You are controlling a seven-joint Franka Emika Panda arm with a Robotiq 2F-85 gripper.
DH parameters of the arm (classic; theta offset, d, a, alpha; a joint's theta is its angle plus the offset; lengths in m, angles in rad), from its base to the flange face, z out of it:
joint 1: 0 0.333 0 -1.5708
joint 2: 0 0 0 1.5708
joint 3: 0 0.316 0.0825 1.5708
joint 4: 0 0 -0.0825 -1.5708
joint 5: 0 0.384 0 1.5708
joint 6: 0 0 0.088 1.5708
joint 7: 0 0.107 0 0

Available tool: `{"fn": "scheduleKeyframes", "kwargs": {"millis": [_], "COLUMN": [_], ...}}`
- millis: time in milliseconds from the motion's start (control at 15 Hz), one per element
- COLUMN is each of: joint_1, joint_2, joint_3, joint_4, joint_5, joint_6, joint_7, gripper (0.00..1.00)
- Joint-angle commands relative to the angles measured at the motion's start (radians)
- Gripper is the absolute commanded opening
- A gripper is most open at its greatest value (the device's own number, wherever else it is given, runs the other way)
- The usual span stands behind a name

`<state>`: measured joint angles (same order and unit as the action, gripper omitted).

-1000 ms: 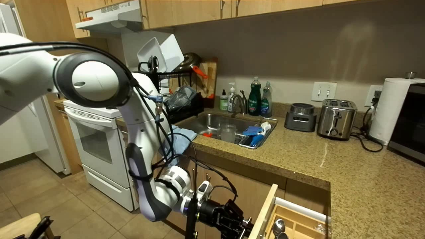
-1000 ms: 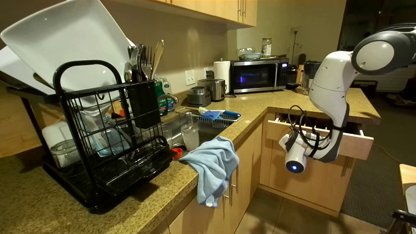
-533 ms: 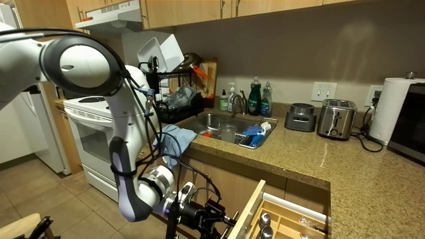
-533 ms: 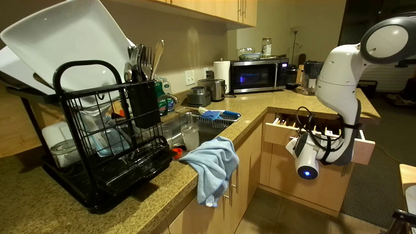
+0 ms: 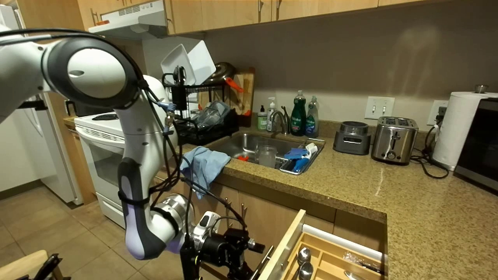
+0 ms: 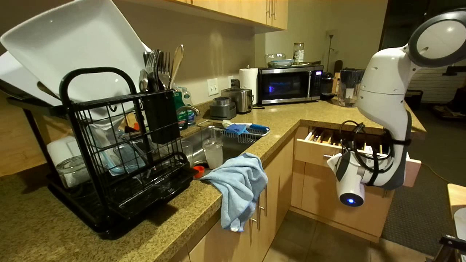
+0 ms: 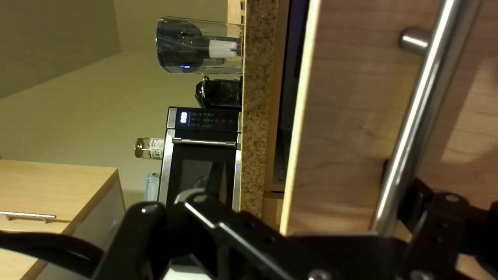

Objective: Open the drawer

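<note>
Drawer point(image 6: 313, 151) farther out than before

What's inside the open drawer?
Wooden dividers, two spoons and a crinkled clear item show. Much of the drawer is unseen: cropped off or, in an exterior view, behind the arm.

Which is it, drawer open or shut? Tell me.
Open: in both exterior views the drawer juts from under the counter, wooden dividers showing.

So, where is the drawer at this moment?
The drawer stands open at lower right in an exterior view, below the counter, right of the arm, with spoons inside.
</note>
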<state>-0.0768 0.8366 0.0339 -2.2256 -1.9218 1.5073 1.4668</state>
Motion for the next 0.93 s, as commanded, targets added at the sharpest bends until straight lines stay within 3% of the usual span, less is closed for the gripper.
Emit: {"fn": "scheduleKeyframes", "kwargs": {"millis": [0, 533, 867], "joint_1": [0.016, 0.024, 0.004], "joint_2": [-0.038, -0.074, -0.145], "joint_3": [0.022, 0.061, 0.068], "joint_4": [-0.067, -0.139, -0.226], "joint_5": [0.024, 0.000, -0.151], "joint_6": [-0.061, -0.026, 0.149], "joint_7": [0.077, 0.042, -0.022], "gripper": [1.00, 1.00, 1.00]}}
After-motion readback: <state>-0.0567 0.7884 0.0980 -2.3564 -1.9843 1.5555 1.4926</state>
